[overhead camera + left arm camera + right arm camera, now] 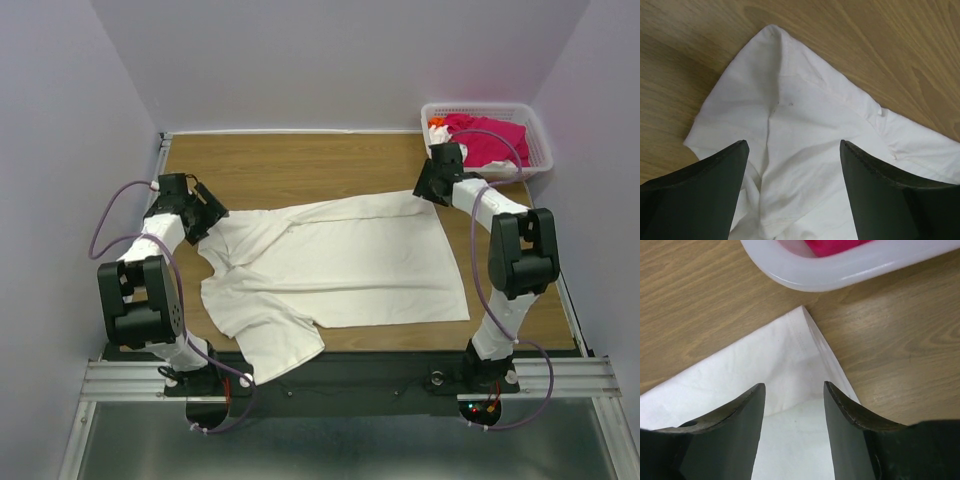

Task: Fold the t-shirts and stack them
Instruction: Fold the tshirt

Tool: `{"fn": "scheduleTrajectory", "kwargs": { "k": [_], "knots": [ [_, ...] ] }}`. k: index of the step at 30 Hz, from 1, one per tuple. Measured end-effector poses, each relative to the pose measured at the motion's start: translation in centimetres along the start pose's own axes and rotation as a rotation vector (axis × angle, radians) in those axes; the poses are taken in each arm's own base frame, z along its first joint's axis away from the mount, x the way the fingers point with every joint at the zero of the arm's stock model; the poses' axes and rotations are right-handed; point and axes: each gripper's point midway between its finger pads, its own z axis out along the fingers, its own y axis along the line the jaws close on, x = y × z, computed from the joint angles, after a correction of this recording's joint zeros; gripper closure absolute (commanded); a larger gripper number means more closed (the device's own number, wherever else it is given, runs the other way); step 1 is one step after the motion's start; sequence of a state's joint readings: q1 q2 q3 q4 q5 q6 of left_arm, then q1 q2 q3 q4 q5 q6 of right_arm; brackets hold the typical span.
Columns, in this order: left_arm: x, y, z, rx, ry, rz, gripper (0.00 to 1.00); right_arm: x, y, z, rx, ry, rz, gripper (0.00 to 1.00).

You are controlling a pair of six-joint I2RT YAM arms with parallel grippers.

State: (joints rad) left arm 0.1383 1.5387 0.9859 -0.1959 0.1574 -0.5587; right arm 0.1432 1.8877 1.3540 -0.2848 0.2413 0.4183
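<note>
Left arm (pixel 165 235) and right arm (pixel 490 205) stoop over corners of the off-white shirt (pixel 340 265), jaws apart.

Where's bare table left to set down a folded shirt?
Bare table runs behind the white shirt, from the left end effector to the basket. A thin strip lies right of the shirt. The shirt fills the middle and near left.

You see a brown wooden bench (pixel 300 170) with pale purple walls (pixel 330 60) close around it on three sides. A silver metal rail (pixel 350 380) runs along its near edge. The light is soft and even.
</note>
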Motion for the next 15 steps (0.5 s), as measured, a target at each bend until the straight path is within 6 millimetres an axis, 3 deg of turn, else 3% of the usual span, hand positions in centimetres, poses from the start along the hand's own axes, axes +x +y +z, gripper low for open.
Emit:
{"fn": "scheduleTrajectory", "kwargs": {
  "k": [5,10,15],
  "knots": [
    [1.7,0.0,-0.3,0.022,0.031,0.027,0.14,1.5,-0.9,0.4,-0.012,0.051,0.046,0.46],
    [5.0,-0.2,-1.6,0.027,0.064,0.126,0.15,3.2,-0.6,0.4,-0.066,0.115,0.082,0.47],
    [9.1,-6.0,-3.1,0.082,0.049,0.41,0.16,5.2,0.5,0.0,-0.142,0.185,0.095,0.46]
  ]
}}
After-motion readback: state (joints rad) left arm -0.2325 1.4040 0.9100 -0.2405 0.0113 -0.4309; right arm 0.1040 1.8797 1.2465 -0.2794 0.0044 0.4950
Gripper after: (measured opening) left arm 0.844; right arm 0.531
